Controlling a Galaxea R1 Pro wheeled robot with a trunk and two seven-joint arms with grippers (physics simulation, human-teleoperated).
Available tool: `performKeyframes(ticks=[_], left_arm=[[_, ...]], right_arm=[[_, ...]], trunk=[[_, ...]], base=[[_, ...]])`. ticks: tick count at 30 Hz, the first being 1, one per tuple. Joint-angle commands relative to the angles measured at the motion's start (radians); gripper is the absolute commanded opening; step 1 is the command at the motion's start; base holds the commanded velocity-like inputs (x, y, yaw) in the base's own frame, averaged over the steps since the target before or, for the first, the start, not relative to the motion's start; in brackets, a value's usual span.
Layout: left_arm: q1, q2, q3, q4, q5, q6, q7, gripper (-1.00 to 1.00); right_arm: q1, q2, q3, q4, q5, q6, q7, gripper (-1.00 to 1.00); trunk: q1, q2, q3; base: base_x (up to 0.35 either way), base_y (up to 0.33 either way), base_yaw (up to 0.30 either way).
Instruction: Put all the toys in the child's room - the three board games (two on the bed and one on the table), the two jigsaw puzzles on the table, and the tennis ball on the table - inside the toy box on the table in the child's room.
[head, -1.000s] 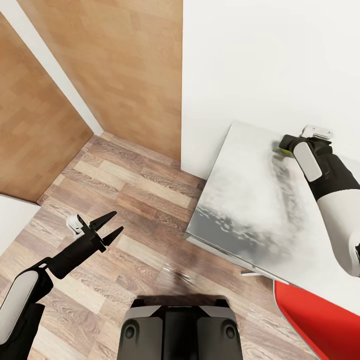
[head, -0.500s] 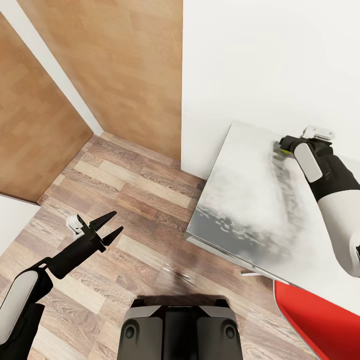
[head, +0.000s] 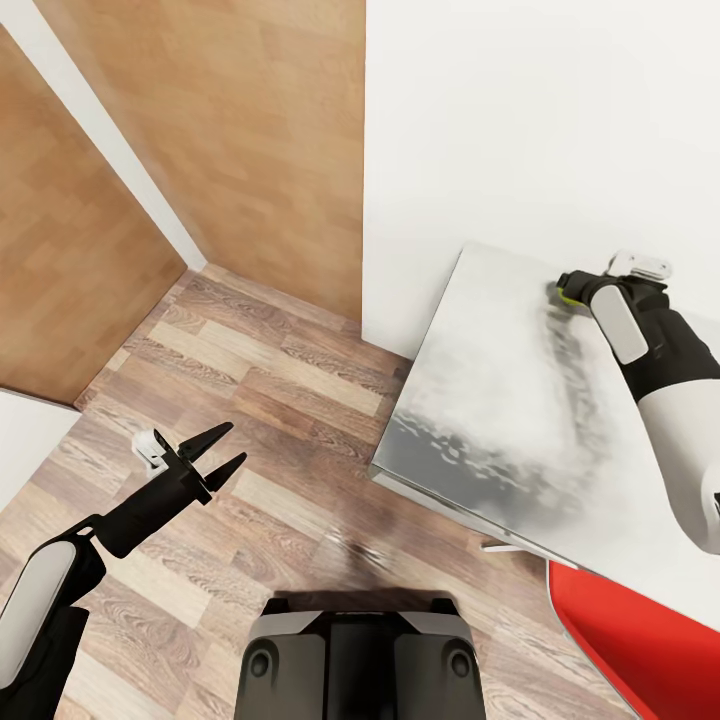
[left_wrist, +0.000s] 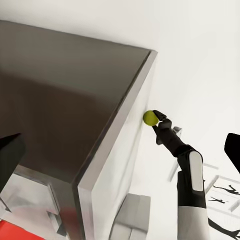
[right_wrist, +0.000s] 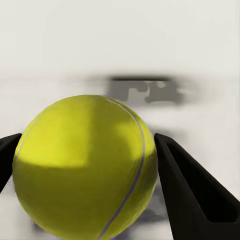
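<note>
Head view, near: the robot's base (head: 360, 655) sat at the bottom edge, above a wood-plank floor (head: 270, 400), with a red seat (head: 640, 640) at the lower right corner.
Left gripper: the left gripper (head: 222, 450) hung over the floor, well apart from the table, its two fingers spread with nothing between them.
Table: a grey table (head: 480, 400) stood against the white wall (head: 520, 120); its top was glossy and mottled.
Right gripper: the right gripper (head: 567, 288) reached over the far part of the table, close to the wall, the arm covering most of what it held.
Ball, place: the tennis ball (right_wrist: 85, 167) sat between the right gripper's fingers (right_wrist: 192, 195), pinched from both sides, above the tabletop beside the wall (left_wrist: 150, 118).
Ball, axis: round, so no long axis; its pale seam curved down the side facing the camera.
Ball, look: yellow-green, fuzzy, lit from above and shaded underneath.
Wall behind: a blurred dark patch shaped like a jigsaw piece (right_wrist: 145, 91) showed past the ball.
</note>
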Motion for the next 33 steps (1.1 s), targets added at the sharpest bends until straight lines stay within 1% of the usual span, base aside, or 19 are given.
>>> performKeyframes(ticks=[1,20,24,27,30,31,32,33], left_arm=[[-0.001,0.0,0.001,0.0,-0.004,0.004,-0.005,1.0],[-0.002,-0.006,0.0,0.001,-0.004,0.003,-0.001,1.0],[-0.002,-0.006,0.0,0.001,-0.004,0.003,0.0,1.0],[-0.003,-0.006,0.0,0.001,-0.004,0.003,0.002,1.0],[-0.004,-0.006,0.0,0.001,-0.004,0.003,0.001,1.0],[-0.004,-0.006,0.0,0.001,-0.004,0.003,0.001,1.0],[-0.004,-0.004,0.0,0.001,-0.004,0.003,-0.001,1.0],[-0.004,-0.004,0.0,0.001,-0.004,0.003,-0.001,1.0]], right_arm=[[-0.001,-0.002,0.006,-0.002,-0.012,0.001,-0.01,-1.0],[-0.002,-0.002,0.0,-0.012,-0.013,0.011,-0.01,-1.0],[-0.002,-0.003,-0.003,-0.015,-0.013,0.013,-0.01,-1.0],[-0.001,-0.012,-0.005,-0.029,-0.016,0.016,-0.009,-1.0],[0.004,-0.028,-0.006,-0.072,-0.02,0.039,-0.007,-1.0],[0.004,-0.028,-0.006,-0.072,-0.02,0.039,-0.007,-1.0],[0.008,-0.037,-0.005,-0.111,-0.021,0.074,-0.006,-1.0],[0.008,-0.037,-0.005,-0.111,-0.021,0.074,-0.006,-1.0]], trunk=[[0.001,-0.002,-0.001],[0.001,-0.002,-0.001],[0.001,-0.002,-0.001],[0.001,-0.002,-0.001],[0.001,-0.002,-0.001],[0.001,-0.002,-0.001],[0.001,-0.002,-0.001],[0.001,-0.002,-0.001]], base=[[0.0,0.0,0.0],[-0.001,0.0,0.0],[-0.087,0.0,0.0],[-0.167,0.0,0.0],[-0.236,0.0,0.0],[-0.254,0.0,0.0],[-0.278,0.0,0.0],[-0.278,0.0,0.0]])
